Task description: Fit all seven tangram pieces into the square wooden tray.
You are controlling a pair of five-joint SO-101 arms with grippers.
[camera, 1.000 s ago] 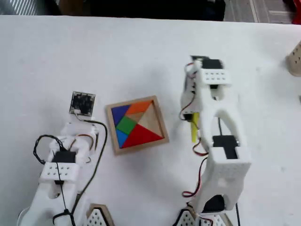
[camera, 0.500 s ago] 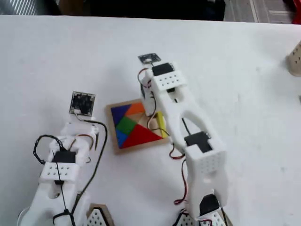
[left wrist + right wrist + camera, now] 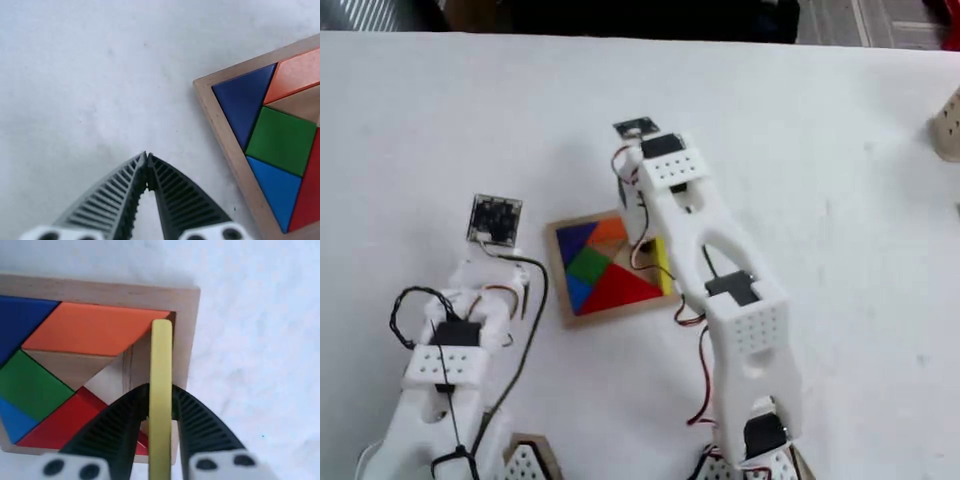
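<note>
Finds the right gripper (image 3: pixel 160 390) clenched on the yellow piece (image 3: pixel 161 350), held on edge above the tray (image 3: pixel 100 292). Counts six pieces seated flat: dark blue (image 3: pixel 20 325), orange (image 3: pixel 95 330), tan (image 3: pixel 70 367), green (image 3: pixel 30 385), light blue (image 3: pixel 12 422), red (image 3: pixel 65 422). Notes one gap (image 3: pixel 117 377) of bare floor, bounded by orange, tan, red and the tray wall on the right arm's side.

Places the yellow piece directly over that gap, just inside that wall, long axis parallel to the wall, far end close to the corner beside orange. Cannot tell whether touching the floor. Sees the piece projecting straight ahead from between the fingers, broad faces upright, thin edge toward the wrist camera.

Judges the last step in hand: needs tipping from on-edge to flat, away from the wall and toward tan, before release. Flags a risk of jamming against the rim or riding up on orange.

Finds the left gripper (image 3: pixel 147 167) closed on nothing, over the table (image 3: pixel 75 75) just beside the tray's opposite wall, near dark blue. Rates the right arm as the only one placed for the move.
</note>
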